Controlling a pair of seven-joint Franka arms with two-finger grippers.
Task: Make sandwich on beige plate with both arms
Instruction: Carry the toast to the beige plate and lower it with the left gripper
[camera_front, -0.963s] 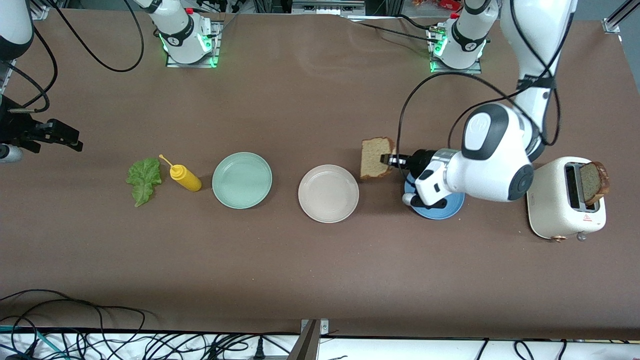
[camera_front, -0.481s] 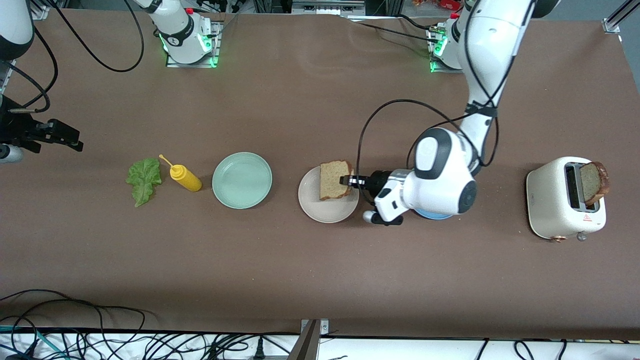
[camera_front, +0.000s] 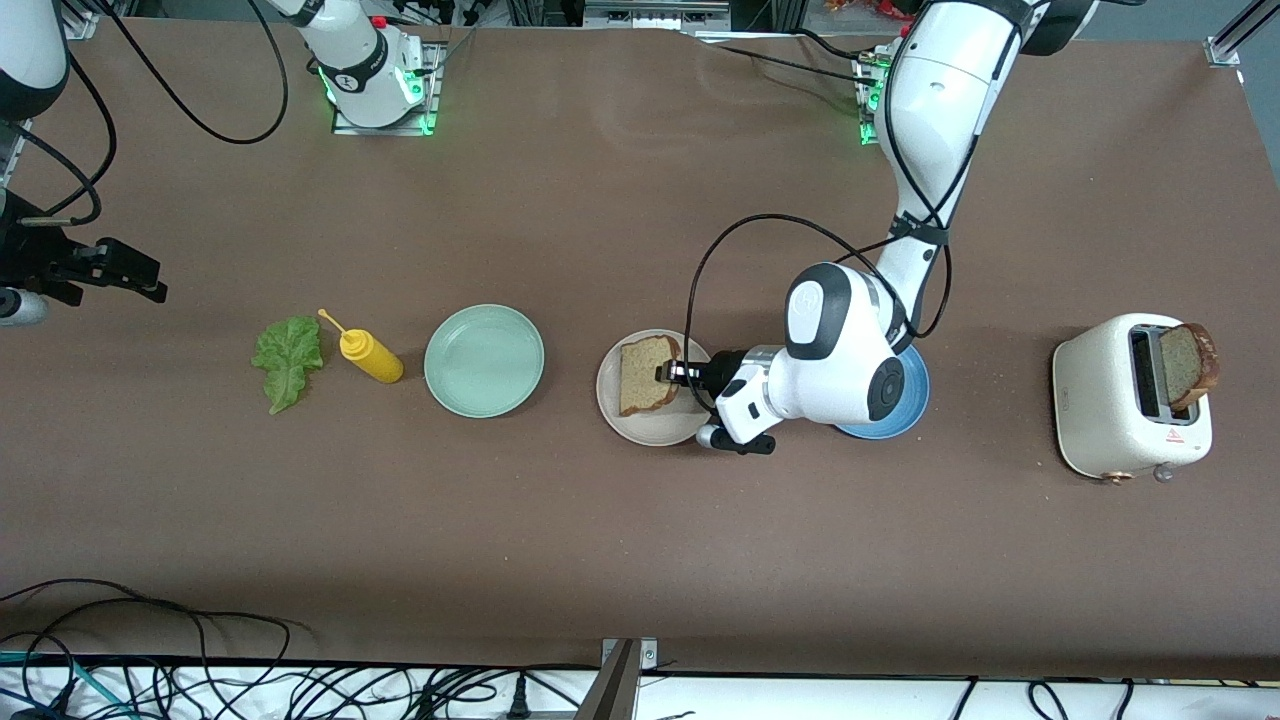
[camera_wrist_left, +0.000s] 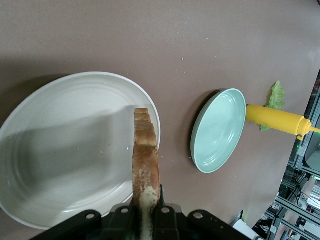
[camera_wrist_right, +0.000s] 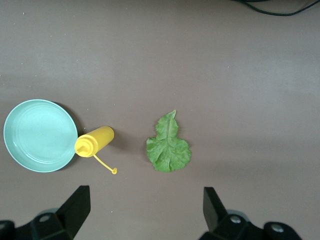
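My left gripper (camera_front: 668, 374) is shut on a brown speckled bread slice (camera_front: 645, 375) by one edge and holds it low over the beige plate (camera_front: 640, 425). In the left wrist view the bread slice (camera_wrist_left: 146, 155) shows edge-on between the fingers of the left gripper (camera_wrist_left: 148, 200), over the beige plate (camera_wrist_left: 65, 150). I cannot tell if it touches the plate. A second bread slice (camera_front: 1187, 365) stands in the toaster. The lettuce leaf (camera_front: 288, 360) lies on the table toward the right arm's end (camera_wrist_right: 168, 147). My right gripper (camera_front: 145, 288) (camera_wrist_right: 145, 210) is open and empty, waiting above that end.
A mint green plate (camera_front: 484, 360) and a yellow squeeze bottle (camera_front: 368, 355) lie between the lettuce and the beige plate. A blue plate (camera_front: 905, 405) sits partly under the left arm. The cream toaster (camera_front: 1110, 410) stands at the left arm's end. Cables hang along the front edge.
My left arm carried the bread slice from beside the blue plate to over the beige plate and lowered it. The right arm has not moved.
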